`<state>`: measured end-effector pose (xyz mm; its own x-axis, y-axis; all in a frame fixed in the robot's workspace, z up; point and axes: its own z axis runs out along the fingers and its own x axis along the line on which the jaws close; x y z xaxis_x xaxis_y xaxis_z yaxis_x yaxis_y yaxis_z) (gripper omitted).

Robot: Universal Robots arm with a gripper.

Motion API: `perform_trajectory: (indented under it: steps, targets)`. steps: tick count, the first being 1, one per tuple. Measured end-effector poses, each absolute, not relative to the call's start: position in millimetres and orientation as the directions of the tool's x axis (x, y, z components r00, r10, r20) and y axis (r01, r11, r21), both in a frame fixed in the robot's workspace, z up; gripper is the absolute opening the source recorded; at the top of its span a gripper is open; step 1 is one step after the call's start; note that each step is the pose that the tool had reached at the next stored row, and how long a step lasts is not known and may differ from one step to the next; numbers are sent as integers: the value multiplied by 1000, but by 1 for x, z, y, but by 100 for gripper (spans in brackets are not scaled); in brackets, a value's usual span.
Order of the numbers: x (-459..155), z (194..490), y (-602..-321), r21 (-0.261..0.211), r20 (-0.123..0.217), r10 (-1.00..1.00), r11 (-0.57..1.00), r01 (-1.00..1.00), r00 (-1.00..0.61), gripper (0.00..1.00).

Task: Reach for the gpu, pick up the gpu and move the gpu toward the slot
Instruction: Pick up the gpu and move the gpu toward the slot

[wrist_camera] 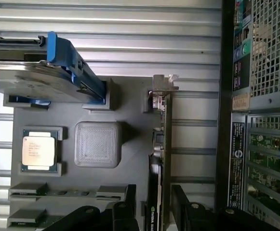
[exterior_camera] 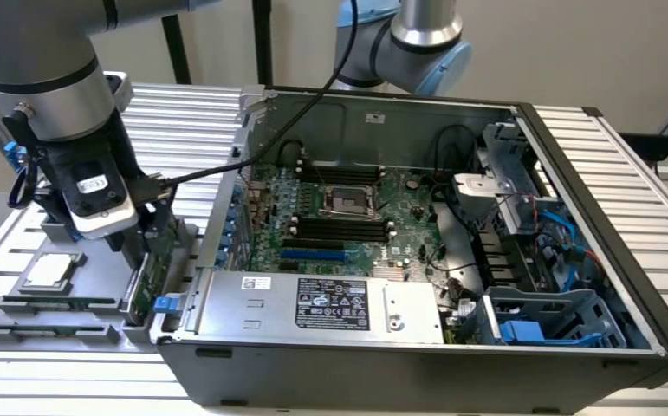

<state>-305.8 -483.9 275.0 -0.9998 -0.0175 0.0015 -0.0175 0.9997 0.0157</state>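
Note:
The gpu [wrist_camera: 165, 130] is a thin green card standing on edge in a grey holder [wrist_camera: 130, 159], its silver bracket [wrist_camera: 162, 89] at the far end. In the exterior view the gpu [exterior_camera: 142, 288] stands just outside the computer case's wall, on the exterior view's left. My gripper [wrist_camera: 154, 204] is low over the near end of the card. Its dark fingers [wrist_camera: 125, 209] stand one on each side of the card and look open. My gripper [exterior_camera: 137, 247] hangs right above the card in the exterior view. A blue slot [exterior_camera: 313, 256] lies on the motherboard inside the case.
The open computer case [exterior_camera: 611, 260] lies on its side beside the holder. The holder also carries a square silver CPU chip [wrist_camera: 39, 150], a silver hard drive with blue rails [wrist_camera: 38, 79], a raised grey block [wrist_camera: 97, 144] and memory sticks [exterior_camera: 56, 303]. Underneath is a ribbed metal table [exterior_camera: 184, 113].

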Motion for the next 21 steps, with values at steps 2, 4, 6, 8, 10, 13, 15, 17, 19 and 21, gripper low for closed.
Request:
perform_trajectory:
  steps: [2, 4, 6, 8, 10, 13, 15, 17, 19, 21]
  targets:
    - [-305, 271, -484, 16, 1, -18, 1000, -18, -1000, 42]
    - [-305, 268, -484, 15, 1, -18, 1000, -18, -1000, 42]
    - [-304, 264, -484, 15, 1, -18, 1000, -18, -1000, 42]
    - [-303, 260, -484, 15, 1, -18, 1000, -18, -1000, 42]
    - [-303, 257, -484, 15, 0, -18, 1000, -18, -1000, 42]
    - [-303, 251, -484, 15, -2, -18, 1000, -18, -1000, 42]
    - [-303, 248, -484, 15, -4, -18, 1000, -18, -1000, 42]
    - [-303, 245, -484, 15, -5, -17, 1000, -18, -1000, 42]
    - [-303, 244, -484, 15, -5, -18, 1000, -18, -1000, 42]
    - [-303, 243, -484, 15, -5, -17, 1000, -17, -1000, 42]
